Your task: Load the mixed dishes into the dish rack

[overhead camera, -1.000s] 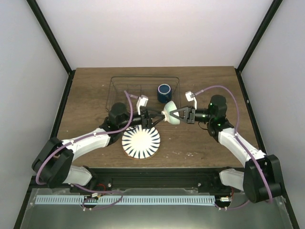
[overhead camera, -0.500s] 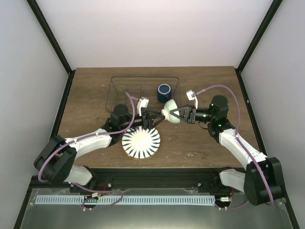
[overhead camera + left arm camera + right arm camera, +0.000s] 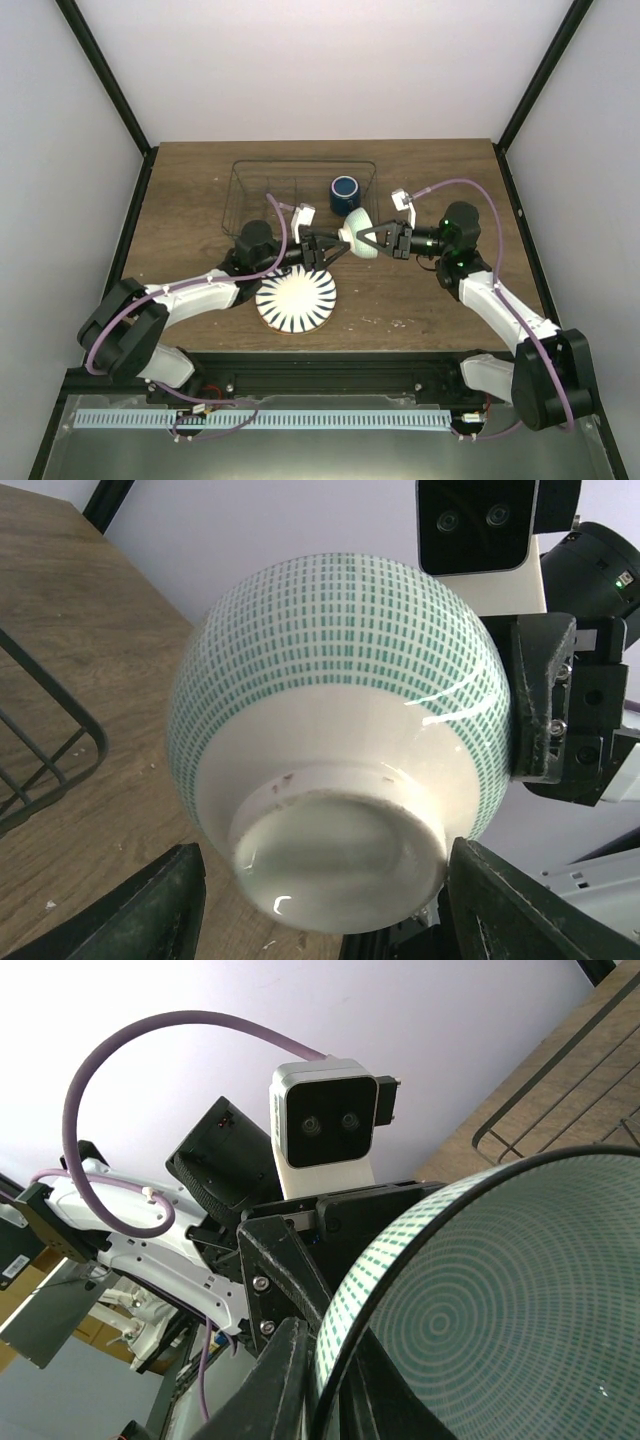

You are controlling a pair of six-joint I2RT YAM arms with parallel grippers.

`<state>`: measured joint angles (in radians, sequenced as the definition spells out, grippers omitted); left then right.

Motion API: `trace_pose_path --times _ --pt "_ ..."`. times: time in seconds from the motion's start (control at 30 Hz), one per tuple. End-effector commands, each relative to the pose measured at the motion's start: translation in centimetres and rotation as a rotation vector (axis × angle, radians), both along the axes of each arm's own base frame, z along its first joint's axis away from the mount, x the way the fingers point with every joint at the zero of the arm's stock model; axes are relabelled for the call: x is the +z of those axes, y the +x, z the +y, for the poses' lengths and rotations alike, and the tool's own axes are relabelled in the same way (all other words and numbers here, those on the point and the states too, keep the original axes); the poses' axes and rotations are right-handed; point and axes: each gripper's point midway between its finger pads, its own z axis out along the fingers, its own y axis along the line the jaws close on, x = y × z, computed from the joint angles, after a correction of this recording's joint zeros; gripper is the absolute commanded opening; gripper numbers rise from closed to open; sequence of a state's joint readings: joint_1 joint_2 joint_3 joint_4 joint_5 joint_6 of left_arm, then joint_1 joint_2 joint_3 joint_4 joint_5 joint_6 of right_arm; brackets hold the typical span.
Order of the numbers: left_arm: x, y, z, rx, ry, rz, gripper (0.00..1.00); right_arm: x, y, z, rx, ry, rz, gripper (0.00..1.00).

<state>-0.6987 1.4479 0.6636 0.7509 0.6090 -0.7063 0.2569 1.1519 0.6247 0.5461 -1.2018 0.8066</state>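
Top view: yellow-orange plate (image 3: 263,317) almost all hidden under striped plate (image 3: 295,298) | left wrist: dish rack (image 3: 92,722) cut by left edge, inside of bowl (image 3: 340,720) hidden | right wrist: bowl cut by right and bottom edges, foot unseen

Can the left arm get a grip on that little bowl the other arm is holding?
Probably yes. The left gripper is open and its fingers flank the foot of the bowl; the right gripper pinches only the rim, leaving the base free.
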Motion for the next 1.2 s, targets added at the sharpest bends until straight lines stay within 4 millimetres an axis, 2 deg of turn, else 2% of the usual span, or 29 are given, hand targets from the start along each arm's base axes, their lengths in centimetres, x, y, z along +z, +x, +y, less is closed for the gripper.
trace_pose_path --times 0.0,0.3,0.63,0.9,1.17 --pt "0.8 -0.3 -0.3 -0.017 -0.032 -0.022 0.68 1.2 -0.3 0.2 0.013 0.024 -0.072 0.03" --pt "1.5 -0.4 -0.5 -0.022 -0.044 -0.027 0.65 0.5 0.2 0.3 0.011 0.021 -0.055 0.03" --pt "1.7 -0.1 -0.5 -0.012 -0.047 -0.032 0.55 0.4 0.2 0.3 0.014 0.020 -0.055 0.03" --pt "1.8 0.0 -0.5 -0.008 -0.057 -0.037 0.44 0.1 0.2 0.4 0.019 0.018 -0.051 0.03" --pt "1.5 0.1 -0.6 -0.009 -0.080 -0.033 0.29 -1.3 0.4 0.4 0.025 0.010 -0.016 0.04"
